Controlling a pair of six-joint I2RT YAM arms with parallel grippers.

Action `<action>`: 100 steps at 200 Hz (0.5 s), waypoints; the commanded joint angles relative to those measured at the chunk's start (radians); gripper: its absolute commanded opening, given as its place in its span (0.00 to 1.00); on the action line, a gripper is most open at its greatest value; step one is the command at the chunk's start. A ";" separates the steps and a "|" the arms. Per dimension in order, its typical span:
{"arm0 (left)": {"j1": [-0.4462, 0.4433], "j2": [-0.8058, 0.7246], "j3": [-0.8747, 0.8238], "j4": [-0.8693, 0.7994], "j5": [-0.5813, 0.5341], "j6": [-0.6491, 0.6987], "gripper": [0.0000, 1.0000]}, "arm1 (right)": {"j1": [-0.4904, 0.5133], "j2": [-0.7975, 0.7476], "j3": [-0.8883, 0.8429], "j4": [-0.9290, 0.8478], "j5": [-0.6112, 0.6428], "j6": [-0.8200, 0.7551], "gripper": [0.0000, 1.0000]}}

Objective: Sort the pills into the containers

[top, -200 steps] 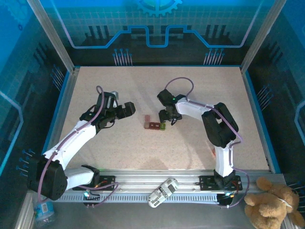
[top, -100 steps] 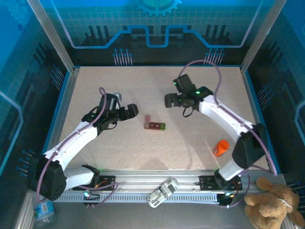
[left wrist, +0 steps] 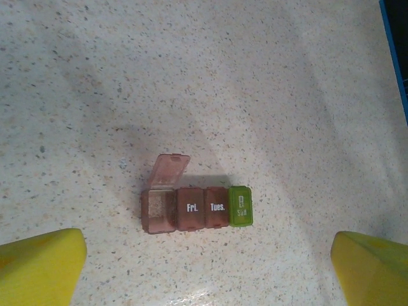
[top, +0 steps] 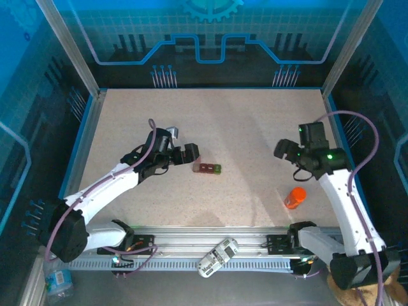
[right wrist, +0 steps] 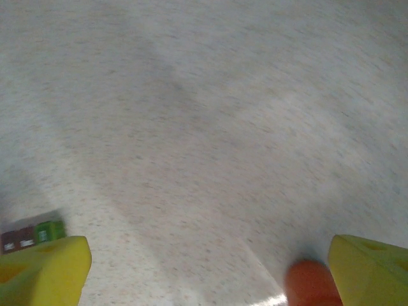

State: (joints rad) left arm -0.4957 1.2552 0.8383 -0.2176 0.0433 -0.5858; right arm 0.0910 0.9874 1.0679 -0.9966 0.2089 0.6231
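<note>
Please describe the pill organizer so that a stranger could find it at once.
Look near the middle of the speckled beige table. A short flat strip of four joined compartments lies there, the pill organizer. Unlike the orange bottle to its right, it is dark red with one green end and one lid open.

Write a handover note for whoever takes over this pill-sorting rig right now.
Left gripper: open, empty, hovering over the dark red strip of small joined compartments with one green end.
Right gripper: open, empty, above the speckled beige table, near the orange cylindrical bottle.
Strip: mid-table, far-end lid flipped up, the other three shut.
Done: one compartment opened; its contents are unclear.
Left: get the pills into the compartments.
</note>
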 commanded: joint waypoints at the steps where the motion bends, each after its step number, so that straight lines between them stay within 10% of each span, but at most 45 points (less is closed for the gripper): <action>1: -0.012 0.033 0.018 0.040 0.035 -0.012 0.99 | -0.061 -0.018 -0.055 -0.135 0.033 0.095 0.97; 100: -0.015 0.061 0.016 0.060 0.046 -0.013 0.99 | -0.095 0.022 -0.286 -0.069 -0.072 0.256 0.97</action>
State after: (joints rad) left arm -0.5060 1.3064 0.8391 -0.1802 0.0696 -0.5903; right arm 0.0090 1.0180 0.8185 -1.0801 0.1753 0.8188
